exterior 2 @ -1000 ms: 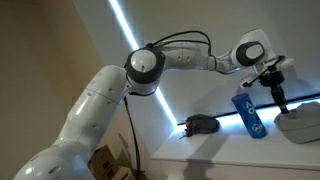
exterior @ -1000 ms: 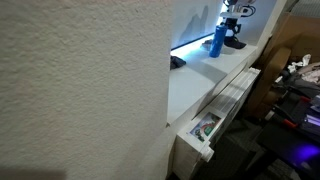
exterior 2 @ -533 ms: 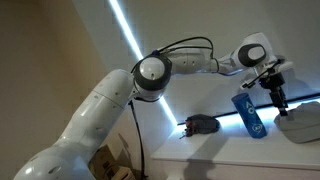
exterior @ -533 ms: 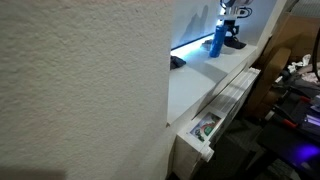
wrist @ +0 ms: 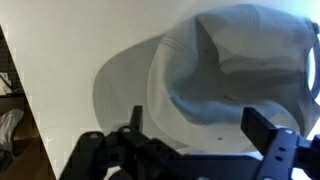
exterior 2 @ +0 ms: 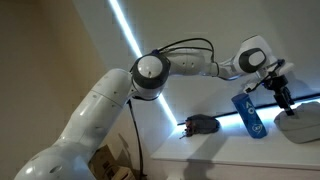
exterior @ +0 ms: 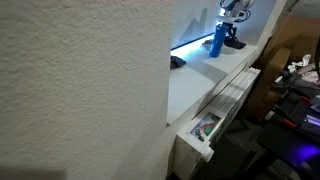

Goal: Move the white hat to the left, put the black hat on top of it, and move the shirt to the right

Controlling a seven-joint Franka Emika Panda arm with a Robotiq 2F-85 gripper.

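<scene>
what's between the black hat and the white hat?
A blue item stands between the black hat and the white hat. This shows in an exterior view.

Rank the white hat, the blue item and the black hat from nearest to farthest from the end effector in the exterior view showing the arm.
1. white hat, directly below the end effector.
2. blue item, standing between the two hats.
3. black hat, farthest, beyond the blue item.
</scene>
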